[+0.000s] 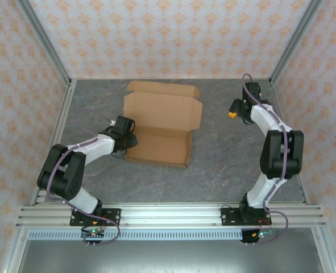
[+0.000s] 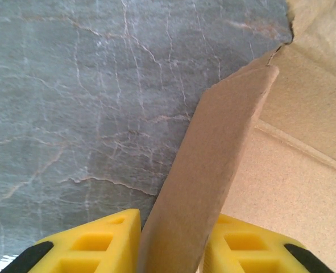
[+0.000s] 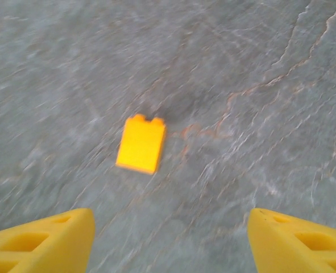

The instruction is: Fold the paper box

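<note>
The paper box (image 1: 162,128), plain brown cardboard, lies partly folded in the middle of the table, with its near part raised into low walls and its lid flat behind. My left gripper (image 1: 128,136) is at the box's left side. In the left wrist view its yellow fingers (image 2: 99,239) are shut on an upright side flap (image 2: 213,159), one on each face of it. Far off at the back right, my right gripper (image 1: 236,111) hangs open (image 3: 170,227) over the table, close to a tiny orange piece.
A tiny orange piece (image 3: 140,144) lies on the grey marbled table (image 1: 224,165) ahead of the right fingers. Patterned walls and metal rails close in the table on the left, back and right. Both arm bases are bolted to the near rail.
</note>
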